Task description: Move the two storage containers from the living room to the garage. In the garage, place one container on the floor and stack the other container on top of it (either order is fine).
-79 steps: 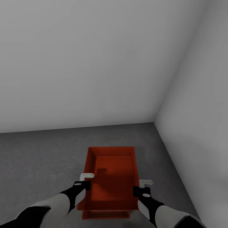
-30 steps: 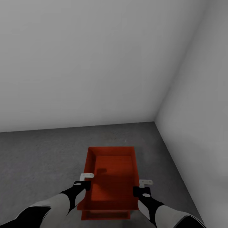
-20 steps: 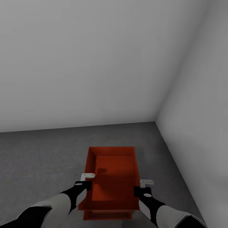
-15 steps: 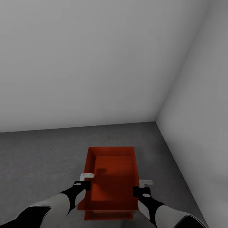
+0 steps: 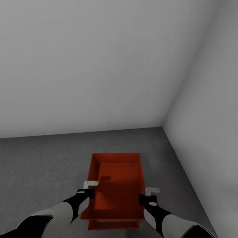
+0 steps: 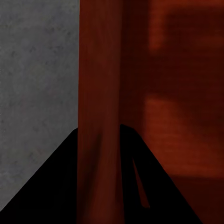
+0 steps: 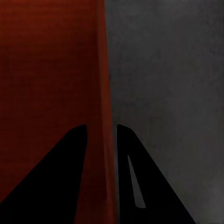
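The robot is holding a red-orange, open-top ribbed plastic storage container [image 5: 116, 188] between its two arms, above the dark grey speckled concrete floor [image 5: 43, 165] of the garage, near the corner where two plain white-grey walls [image 5: 99, 66] are meeting. The left tool [image 5: 86, 191] is clamping the container's left long wall: in the left wrist view its two dark fingers [image 6: 56, 186] are sitting on either side of the thin red wall [image 6: 100, 140], closed against it. The right tool [image 5: 148, 197] is doing the same on the opposite long wall; in the right wrist view the fingers [image 7: 51, 177] are pinching the red rim [image 7: 103, 140], with the container's ribbed inside on one side and grey concrete [image 7: 168, 93] on the other.

Directly beneath the held bin, a second red-orange container [image 5: 114, 224] of the same kind is peeking out along the near edge, its rim showing just below the upper one. I cannot tell whether the two are touching or whether the upper bin is hanging slightly above. Both are lying lengthwise, pointing toward the far wall, well short of it.
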Available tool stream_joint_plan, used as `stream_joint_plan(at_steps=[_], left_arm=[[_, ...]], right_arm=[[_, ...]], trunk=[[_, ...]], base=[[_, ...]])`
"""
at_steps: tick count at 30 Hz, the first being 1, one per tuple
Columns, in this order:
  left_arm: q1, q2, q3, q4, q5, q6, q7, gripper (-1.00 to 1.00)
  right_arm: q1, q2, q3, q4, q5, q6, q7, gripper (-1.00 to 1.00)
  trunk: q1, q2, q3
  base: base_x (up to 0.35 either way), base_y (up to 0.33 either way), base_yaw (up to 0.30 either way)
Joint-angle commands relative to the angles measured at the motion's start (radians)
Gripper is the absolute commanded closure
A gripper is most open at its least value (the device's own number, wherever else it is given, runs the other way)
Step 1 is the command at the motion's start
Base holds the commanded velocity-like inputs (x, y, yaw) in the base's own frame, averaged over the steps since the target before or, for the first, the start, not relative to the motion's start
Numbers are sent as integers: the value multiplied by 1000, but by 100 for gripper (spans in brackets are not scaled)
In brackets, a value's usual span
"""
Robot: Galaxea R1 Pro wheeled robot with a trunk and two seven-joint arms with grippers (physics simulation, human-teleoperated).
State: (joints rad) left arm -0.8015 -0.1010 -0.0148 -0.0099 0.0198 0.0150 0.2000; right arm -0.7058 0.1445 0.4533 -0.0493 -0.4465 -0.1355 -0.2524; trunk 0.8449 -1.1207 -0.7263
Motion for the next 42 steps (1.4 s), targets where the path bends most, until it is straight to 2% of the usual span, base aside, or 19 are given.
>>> stream_joint_plan(at_steps=[1, 20, 30, 39, 42], left_arm=[[-1, 3, 5, -1, 0, 1, 36, 100], [-2, 1, 6, -1, 0, 2, 38, 100], [-2, 3, 6, -1, 0, 2, 38, 100], [-1, 3, 6, -1, 0, 2, 38, 100], [-2, 2, 6, -1, 0, 2, 38, 100]], right_arm=[[0, -13, 45, 12, -14, -7, -4, 100], [0, -13, 45, 12, -14, -7, -4, 100], [0, -13, 45, 12, -14, -7, -4, 100], [0, -13, 45, 12, -14, -7, -4, 100], [0, -13, 45, 12, -14, -7, -4, 100]], trunk=[[0, 0, -1], [0, 0, -1], [38, -70, -32], [38, -70, -32], [50, -91, -41]], base=[[0, 0, 0], [0, 0, 0], [0, 0, 0], [0, 0, 0], [0, 0, 0]])
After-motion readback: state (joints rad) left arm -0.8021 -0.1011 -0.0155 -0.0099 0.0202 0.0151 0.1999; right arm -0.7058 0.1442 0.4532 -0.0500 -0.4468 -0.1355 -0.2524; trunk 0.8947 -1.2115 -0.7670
